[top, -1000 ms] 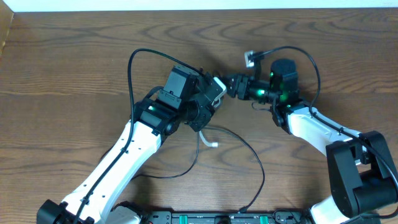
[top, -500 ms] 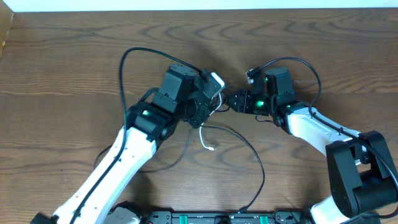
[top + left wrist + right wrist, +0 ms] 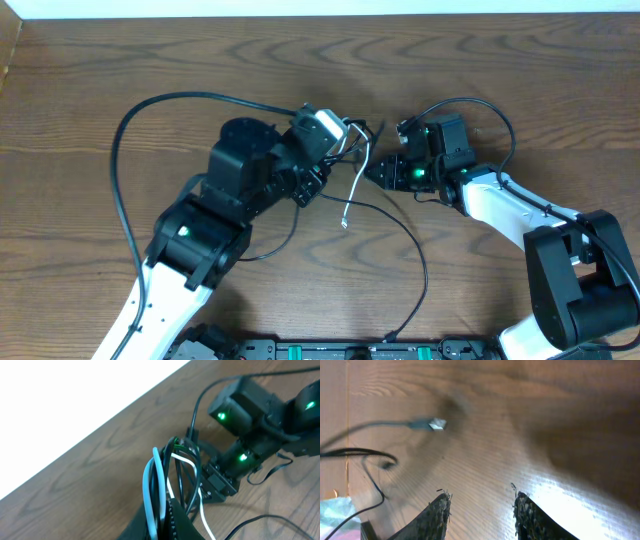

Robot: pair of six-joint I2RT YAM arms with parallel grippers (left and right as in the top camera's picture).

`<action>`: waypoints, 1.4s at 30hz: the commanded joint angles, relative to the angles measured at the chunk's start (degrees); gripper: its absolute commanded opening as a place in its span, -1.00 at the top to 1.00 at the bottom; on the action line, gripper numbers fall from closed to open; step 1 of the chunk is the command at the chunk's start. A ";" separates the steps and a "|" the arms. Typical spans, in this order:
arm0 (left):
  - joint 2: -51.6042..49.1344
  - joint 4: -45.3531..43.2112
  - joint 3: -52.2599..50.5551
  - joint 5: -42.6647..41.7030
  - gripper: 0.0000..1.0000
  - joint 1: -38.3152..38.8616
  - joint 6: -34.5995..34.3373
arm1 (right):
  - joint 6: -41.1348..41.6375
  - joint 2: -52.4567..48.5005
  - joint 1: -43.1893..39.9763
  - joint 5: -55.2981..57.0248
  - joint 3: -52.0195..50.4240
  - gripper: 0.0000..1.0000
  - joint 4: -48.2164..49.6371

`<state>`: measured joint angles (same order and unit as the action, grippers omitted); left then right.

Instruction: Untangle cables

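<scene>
Pinching the cables (image 3: 176,455) tight, the left pincer (image 3: 167,510) holds the tangle raised so loose strands hang below it. The right pincer (image 3: 480,502), fingers apart and empty, waits just beside, likely to pull one free.

**Inspector A:** Left arm (image 3: 165,290)?
**Inspector B:** White link shells, black joint housings. One green light well back from the tool. A thick black wire loops wide behind the wrist.
**Inspector A:** Right arm (image 3: 500,205)?
**Inspector B:** White link, blocky black base. Green lights just behind the right gripper (image 3: 375,170), black wire arching over the wrist.
**Inspector A:** Its fingertips (image 3: 530,520)?
**Inspector B:** Dark, with rough edges.
</scene>
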<state>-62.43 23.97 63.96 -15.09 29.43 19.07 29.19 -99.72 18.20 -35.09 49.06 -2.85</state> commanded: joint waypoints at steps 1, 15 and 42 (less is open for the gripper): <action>2.73 -0.55 -0.09 0.17 0.84 0.07 -0.96 | -0.98 -0.04 0.39 -0.48 -0.02 0.19 -1.77; 5.09 -7.17 -0.09 4.24 0.85 0.00 -5.35 | -13.27 -0.04 0.22 -14.05 -0.02 -0.75 6.36; -6.75 -12.57 -0.11 32.72 0.85 0.00 -32.30 | 5.20 -0.02 6.75 -22.69 -0.02 -0.99 46.64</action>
<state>-68.58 12.93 63.88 16.64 29.43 -9.43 34.72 -99.90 21.54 -55.24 48.80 43.88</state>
